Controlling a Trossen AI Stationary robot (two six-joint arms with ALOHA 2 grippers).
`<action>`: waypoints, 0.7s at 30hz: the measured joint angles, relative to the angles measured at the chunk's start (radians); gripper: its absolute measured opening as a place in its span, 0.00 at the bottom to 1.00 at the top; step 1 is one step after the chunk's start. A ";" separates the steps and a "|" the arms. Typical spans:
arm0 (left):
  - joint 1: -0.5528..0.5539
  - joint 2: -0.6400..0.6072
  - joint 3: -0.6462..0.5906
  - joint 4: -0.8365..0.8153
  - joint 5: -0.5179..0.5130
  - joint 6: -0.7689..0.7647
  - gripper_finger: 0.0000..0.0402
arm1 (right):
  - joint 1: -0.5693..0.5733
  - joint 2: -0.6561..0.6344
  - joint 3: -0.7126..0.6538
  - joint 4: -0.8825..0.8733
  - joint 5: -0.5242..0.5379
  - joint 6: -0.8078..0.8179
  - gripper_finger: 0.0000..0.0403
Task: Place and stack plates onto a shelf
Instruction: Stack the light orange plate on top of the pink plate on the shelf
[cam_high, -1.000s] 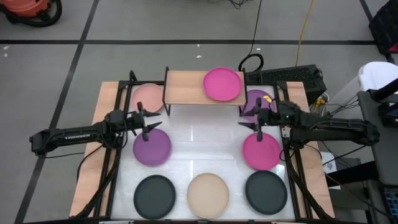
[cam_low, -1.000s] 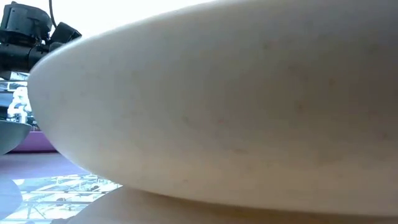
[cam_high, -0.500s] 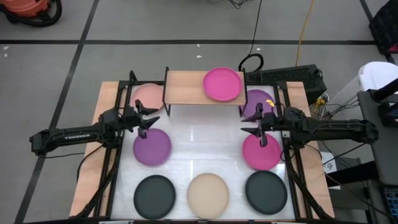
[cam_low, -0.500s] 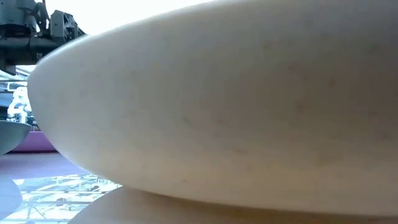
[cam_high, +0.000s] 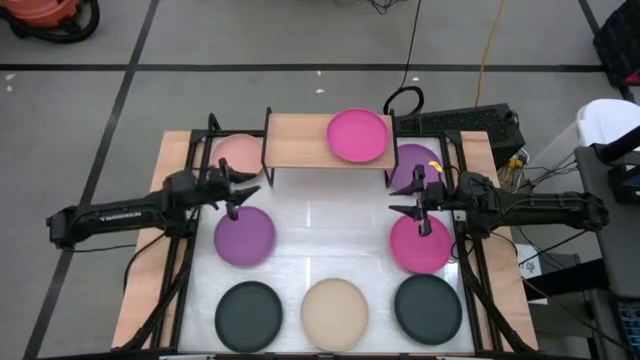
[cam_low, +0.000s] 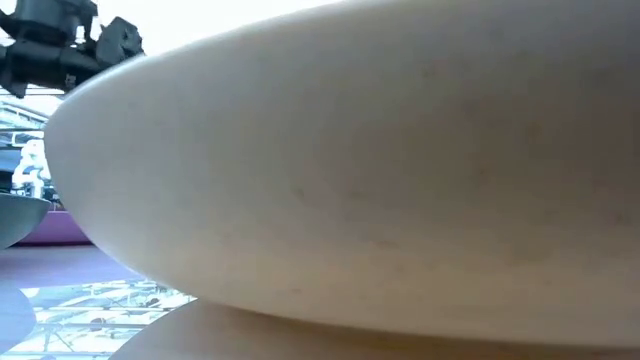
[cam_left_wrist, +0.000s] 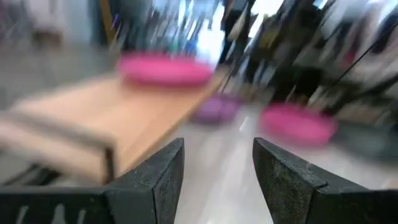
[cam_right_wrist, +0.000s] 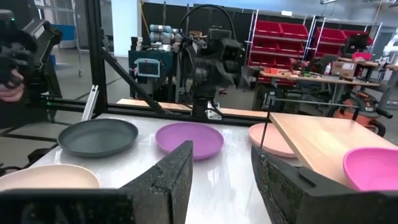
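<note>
1. Across the middle of the high view lies the tabletop (cam_high: 320, 225), a glossy white rectangle edged in light wood.
2. At its far edge stands the shelf (cam_high: 300, 140), a flat light-wood rectangle on thin black legs, its long axis running left to right.
3. On the shelf's right half sits one magenta plate (cam_high: 358, 136), round, shallow and matte.
4. Just left of the shelf lies a light pink plate (cam_high: 236, 153); just right of it lies a purple plate (cam_high: 412, 162), partly under the right arm.
5. Nearer lie a second purple plate (cam_high: 244, 237) on the left and a second magenta plate (cam_high: 420, 245) on the right.
6. Along the near edge sit a black plate (cam_high: 249, 316), a beige plate (cam_high: 335, 312) and another black plate (cam_high: 427, 307), well apart.
7. The left gripper (cam_high: 240, 187) hovers between the pink and purple plates, fingers (cam_left_wrist: 155, 180) half open, empty.
8. The right gripper (cam_high: 412, 197) hovers over the magenta plate's far rim, fingers (cam_right_wrist: 168, 180) partly open, empty.
</note>
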 joint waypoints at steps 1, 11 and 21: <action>-0.005 0.019 0.031 -0.102 -0.054 0.012 0.49 | 0.000 0.000 0.000 0.001 0.000 0.000 0.36; -0.009 0.267 0.175 -0.554 -0.362 -0.111 0.49 | 0.000 0.000 0.000 0.000 0.000 0.003 0.36; 0.012 0.539 0.175 -0.555 -0.537 -0.127 0.49 | 0.000 0.000 0.000 -0.001 0.000 0.003 0.36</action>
